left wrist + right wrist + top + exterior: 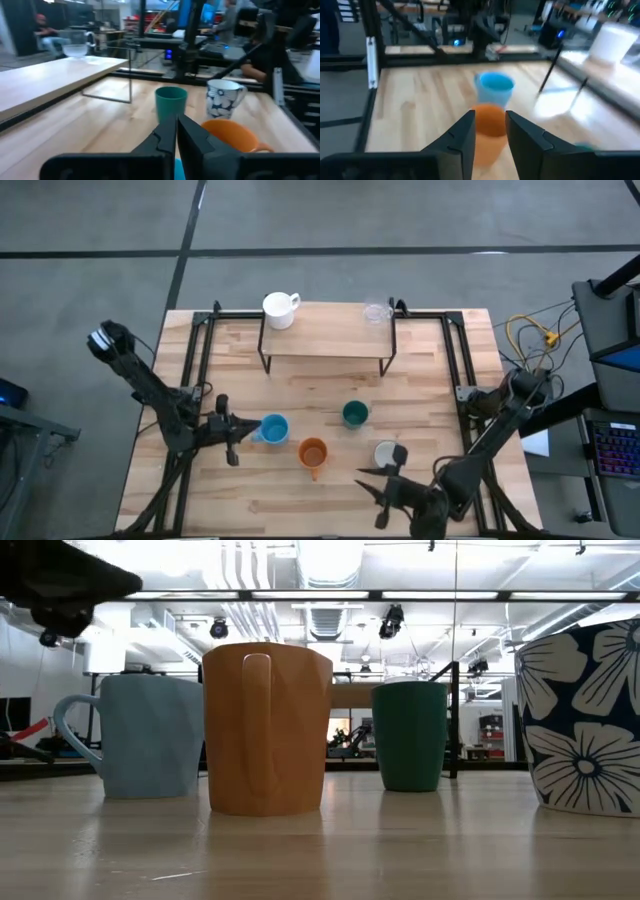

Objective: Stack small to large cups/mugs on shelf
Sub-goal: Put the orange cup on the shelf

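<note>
The left gripper's 2 dark fingers are pressed together and hold nothing; their tips sit just beside the light blue mug. The right gripper's fingers stand a little apart with nothing between them, near the table's front edge, below the flower mug.

The big wooden table holds the low light-wood shelf on thin black legs at the back. On the shelf's left end sits the white mug. On its right end sits the clear glass mug.

In front of the shelf, 4 cups stand on the table, apart from each other: the white mug with dark blue flowers, the orange mug, the light blue mug and the dark green cup.
</note>
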`<state>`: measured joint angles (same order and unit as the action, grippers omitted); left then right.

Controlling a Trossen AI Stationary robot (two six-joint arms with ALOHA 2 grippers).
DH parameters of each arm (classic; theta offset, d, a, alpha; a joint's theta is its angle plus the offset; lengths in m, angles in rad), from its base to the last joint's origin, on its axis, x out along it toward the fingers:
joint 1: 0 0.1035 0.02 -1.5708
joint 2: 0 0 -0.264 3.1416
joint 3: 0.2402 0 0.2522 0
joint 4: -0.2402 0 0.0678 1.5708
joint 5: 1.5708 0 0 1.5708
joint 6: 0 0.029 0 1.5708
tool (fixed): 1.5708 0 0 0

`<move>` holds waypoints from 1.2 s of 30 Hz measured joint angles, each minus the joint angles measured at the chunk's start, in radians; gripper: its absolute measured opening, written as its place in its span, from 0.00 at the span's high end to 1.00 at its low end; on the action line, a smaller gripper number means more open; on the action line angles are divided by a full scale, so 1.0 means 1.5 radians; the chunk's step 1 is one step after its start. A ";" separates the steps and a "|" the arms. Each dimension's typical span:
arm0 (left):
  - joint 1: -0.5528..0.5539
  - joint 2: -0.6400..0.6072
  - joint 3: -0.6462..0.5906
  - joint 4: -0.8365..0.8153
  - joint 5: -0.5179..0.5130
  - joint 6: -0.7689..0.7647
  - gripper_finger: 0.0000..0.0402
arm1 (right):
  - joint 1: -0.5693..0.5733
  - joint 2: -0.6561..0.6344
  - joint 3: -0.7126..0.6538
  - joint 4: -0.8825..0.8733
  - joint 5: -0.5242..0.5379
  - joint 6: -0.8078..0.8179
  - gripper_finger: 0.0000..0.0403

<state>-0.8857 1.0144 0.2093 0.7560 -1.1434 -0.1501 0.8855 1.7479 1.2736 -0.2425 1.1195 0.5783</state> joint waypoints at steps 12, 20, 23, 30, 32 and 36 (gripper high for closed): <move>-0.064 0.069 0.088 -0.003 -0.055 0.093 1.00 | 0.003 0.121 -0.048 0.235 -0.070 0.049 0.49; -0.093 0.073 0.105 -0.002 -0.151 0.080 1.00 | -0.009 0.216 0.003 0.376 -0.052 -0.004 0.48; -0.119 0.092 0.093 -0.008 -0.207 0.048 1.00 | -0.015 0.256 0.043 0.376 -0.040 -0.002 0.48; -0.178 0.136 0.091 -0.005 -0.224 -0.012 1.00 | -0.029 0.329 0.141 0.362 0.054 -0.013 0.48; -0.186 0.148 0.090 -0.005 -0.233 -0.016 1.00 | -0.036 0.334 0.161 0.343 0.081 -0.011 0.48; -0.189 0.150 0.092 -0.004 -0.255 0.001 1.00 | -0.052 0.343 0.182 0.310 0.097 0.011 0.48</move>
<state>-1.1687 1.2391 0.3466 0.7502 -1.5253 -0.1489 0.8074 2.2624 1.5469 0.2225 1.2651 0.5951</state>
